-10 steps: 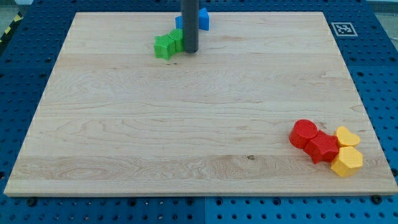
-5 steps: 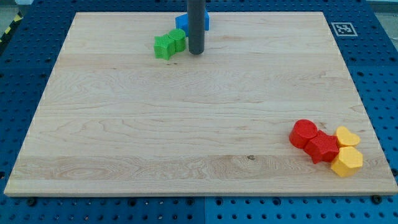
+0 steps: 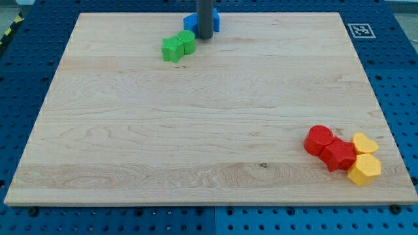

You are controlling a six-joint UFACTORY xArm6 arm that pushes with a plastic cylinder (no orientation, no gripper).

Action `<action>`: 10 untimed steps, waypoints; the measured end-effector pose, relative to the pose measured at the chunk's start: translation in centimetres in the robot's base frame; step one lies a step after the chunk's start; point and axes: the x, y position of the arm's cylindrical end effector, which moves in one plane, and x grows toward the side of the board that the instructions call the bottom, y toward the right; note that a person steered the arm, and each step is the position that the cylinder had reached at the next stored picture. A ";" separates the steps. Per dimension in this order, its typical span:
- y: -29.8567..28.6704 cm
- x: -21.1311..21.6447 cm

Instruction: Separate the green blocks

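Note:
Two green blocks sit touching at the view's upper left: a star-like green block (image 3: 172, 49) on the left and a smaller green block (image 3: 187, 42) up and to its right. My rod stands just right of them and its tip (image 3: 204, 36) rests on the board, a little to the right of the smaller green block and apart from it. A blue block (image 3: 191, 22) lies behind the rod, partly hidden by it.
At the view's lower right is a cluster: a round red block (image 3: 319, 140), a second red block (image 3: 337, 155), and two yellow blocks (image 3: 364, 143) (image 3: 364, 170), all touching. A marker tag (image 3: 359, 30) sits at the board's top right corner.
My tip has moved toward the view's top and slightly right, away from the green blocks, to beside the blue block. The blocks have not moved.

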 end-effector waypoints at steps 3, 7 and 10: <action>-3.6 4.1; -7.2 6.5; -13.1 5.0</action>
